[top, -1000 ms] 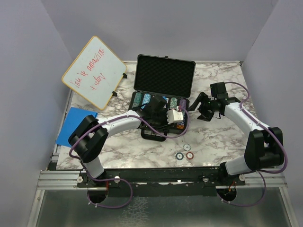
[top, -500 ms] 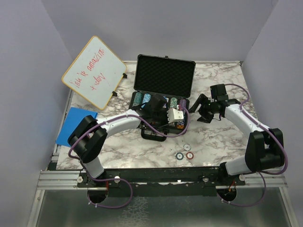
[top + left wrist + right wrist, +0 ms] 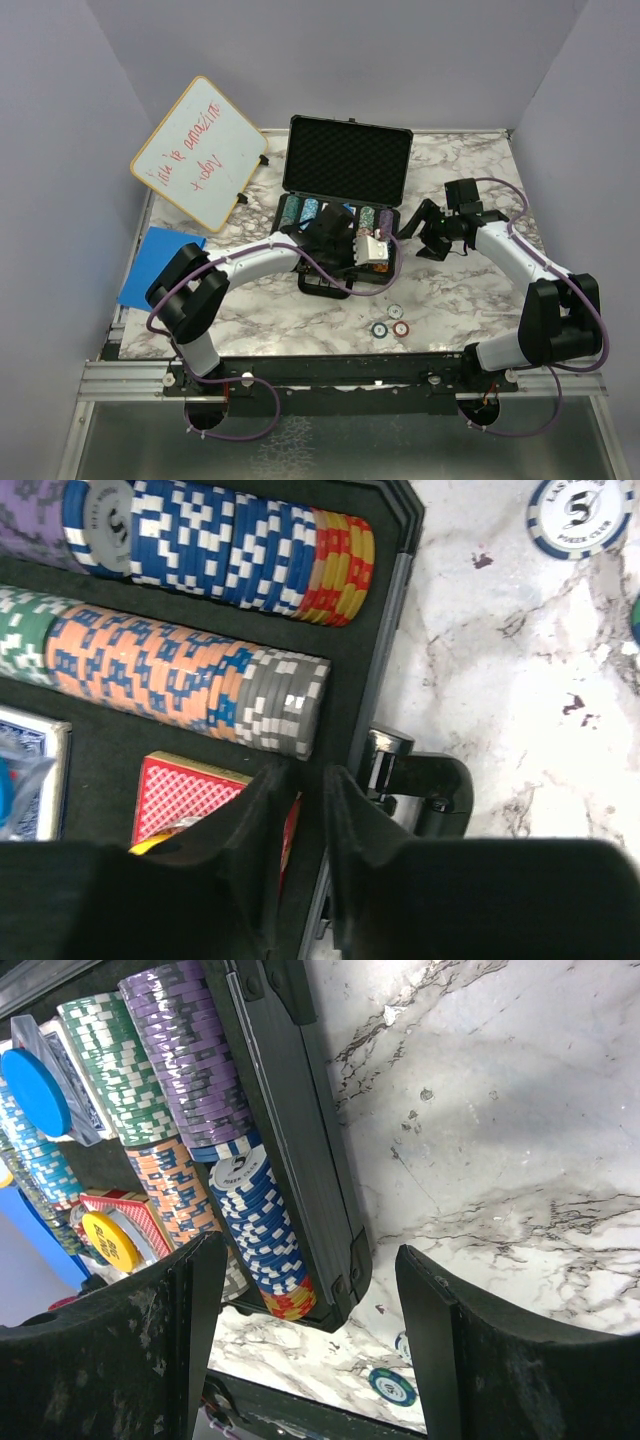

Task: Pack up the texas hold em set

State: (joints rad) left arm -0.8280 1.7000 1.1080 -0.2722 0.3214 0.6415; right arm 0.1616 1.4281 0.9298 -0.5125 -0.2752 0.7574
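Note:
The black briefcase (image 3: 348, 160) lies open, its tray (image 3: 340, 222) filled with rows of poker chips (image 3: 230, 540) (image 3: 190, 1070), a red card deck (image 3: 190, 790), a blue disc (image 3: 35, 1090) and a yellow disc (image 3: 108, 1240). My left gripper (image 3: 345, 248) (image 3: 305, 780) is at the tray's front rim beside the handle (image 3: 430, 790), jaws almost together just inside the rim. My right gripper (image 3: 418, 225) (image 3: 315, 1360) is wide open and empty, just right of the case's right wall (image 3: 300, 1130). Three loose chips (image 3: 396, 310) (image 3: 380, 329) (image 3: 401, 328) lie on the table in front.
A white dry-erase board (image 3: 200, 150) leans at the back left. A flat blue pad (image 3: 160, 262) lies at the left table edge. The marble table (image 3: 470, 290) runs to grey walls on both sides.
My left gripper has shifted slightly at the tray's front rim. My right gripper has stayed about where it was. The chips on the table have not moved.

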